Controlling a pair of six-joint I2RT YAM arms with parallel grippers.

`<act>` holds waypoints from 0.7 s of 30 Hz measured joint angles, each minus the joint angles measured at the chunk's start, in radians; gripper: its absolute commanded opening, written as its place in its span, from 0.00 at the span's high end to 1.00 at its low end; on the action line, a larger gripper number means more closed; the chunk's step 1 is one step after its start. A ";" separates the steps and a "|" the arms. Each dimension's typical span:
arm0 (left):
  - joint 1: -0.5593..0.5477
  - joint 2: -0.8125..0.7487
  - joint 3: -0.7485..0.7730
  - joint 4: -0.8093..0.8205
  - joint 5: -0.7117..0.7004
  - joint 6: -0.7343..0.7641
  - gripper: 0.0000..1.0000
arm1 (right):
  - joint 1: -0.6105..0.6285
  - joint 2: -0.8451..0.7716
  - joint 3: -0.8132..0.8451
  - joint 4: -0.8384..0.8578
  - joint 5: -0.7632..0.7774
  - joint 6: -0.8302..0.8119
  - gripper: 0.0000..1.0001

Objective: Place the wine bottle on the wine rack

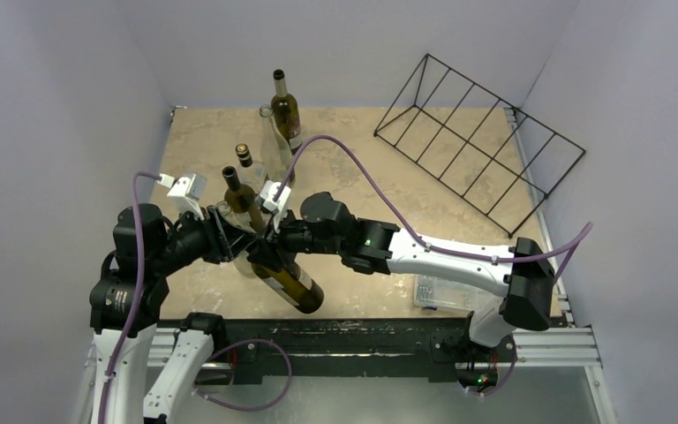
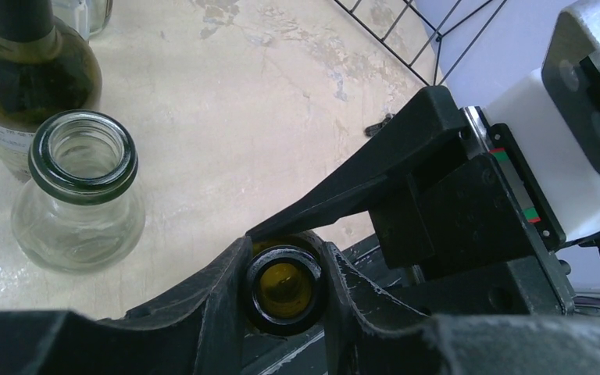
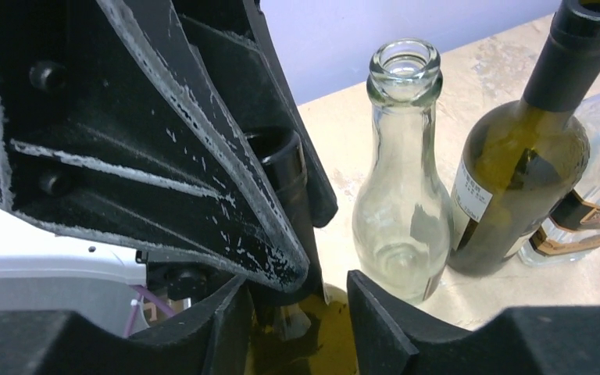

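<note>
- Wine bottle [image 1: 290,283]: smooth olive-green glass with a black-wrapped neck. It is held tilted high over the mottled beige table [image 1: 203,132] near the front edge, well apart from the rack.
- Rack [image 1: 481,146]: one, of thin black wire, wedge-shaped with parallel bars, at the far right.
- The right wrist view shows three standing bottles: a clear open-mouthed one [image 3: 402,195], an olive one [image 3: 516,180] with a black capsule, and a clear labelled one [image 3: 586,211].
- Left gripper [image 2: 283,275]: clenched on the wine bottle's neck, just below the mouth.
- Right gripper [image 3: 297,306]: jaws partway apart, flanking the wine bottle's shoulder; I cannot tell whether they press it.
</note>
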 measured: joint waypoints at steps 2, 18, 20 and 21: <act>0.000 -0.003 -0.001 0.001 0.000 0.000 1.00 | 0.001 0.005 0.008 0.002 0.002 0.000 0.60; 0.000 -0.007 -0.005 0.006 -0.010 -0.011 0.41 | 0.018 0.003 -0.008 0.041 0.030 0.013 1.00; 0.000 -0.010 -0.003 0.022 -0.009 -0.021 0.32 | 0.015 0.002 -0.028 0.039 0.043 0.028 1.00; 0.000 -0.010 0.000 0.025 -0.008 -0.022 0.29 | 0.014 0.002 -0.041 0.039 0.051 0.029 1.00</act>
